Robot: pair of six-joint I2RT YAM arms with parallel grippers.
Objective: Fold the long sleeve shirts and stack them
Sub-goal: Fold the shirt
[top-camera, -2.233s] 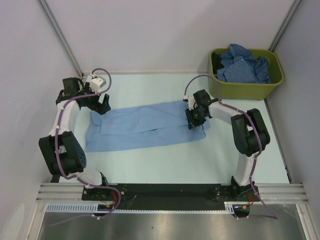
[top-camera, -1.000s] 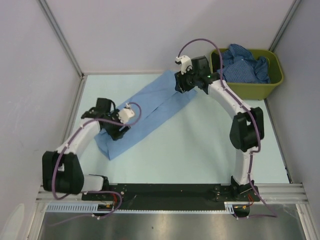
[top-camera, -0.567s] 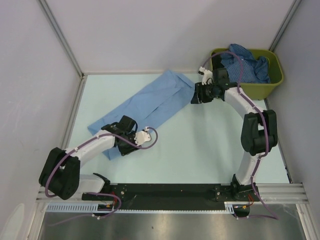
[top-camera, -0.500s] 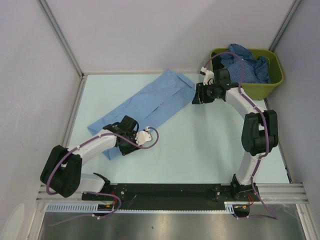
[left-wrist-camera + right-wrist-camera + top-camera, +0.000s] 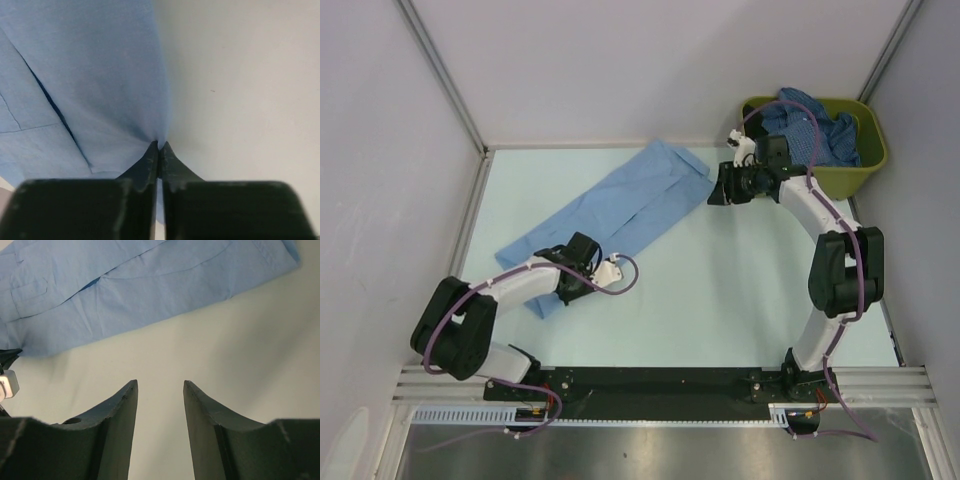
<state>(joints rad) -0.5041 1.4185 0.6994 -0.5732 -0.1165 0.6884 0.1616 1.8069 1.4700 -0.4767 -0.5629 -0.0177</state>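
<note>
A plain light blue long sleeve shirt (image 5: 610, 205), folded into a long strip, lies diagonally on the table from near left to far middle. My left gripper (image 5: 566, 292) sits at its near-left end. In the left wrist view the left gripper (image 5: 159, 145) is shut on the right edge of the shirt (image 5: 100, 75), and the cloth puckers at the tips. My right gripper (image 5: 714, 194) hovers open just right of the shirt's far end. Seen from the right wrist, the right gripper (image 5: 160, 385) holds nothing and the shirt (image 5: 150, 295) lies ahead of it.
An olive-green bin (image 5: 810, 178) stands at the far right corner, holding crumpled darker blue patterned shirts (image 5: 810, 135). The pale table (image 5: 720, 290) is walled on the left, back and right. The right arm stretches along the bin's near side.
The shirt was swung from lying across the table to a diagonal and let go. The left gripper then moved to its near end and shut on the edge. The right gripper drew slightly right.
</note>
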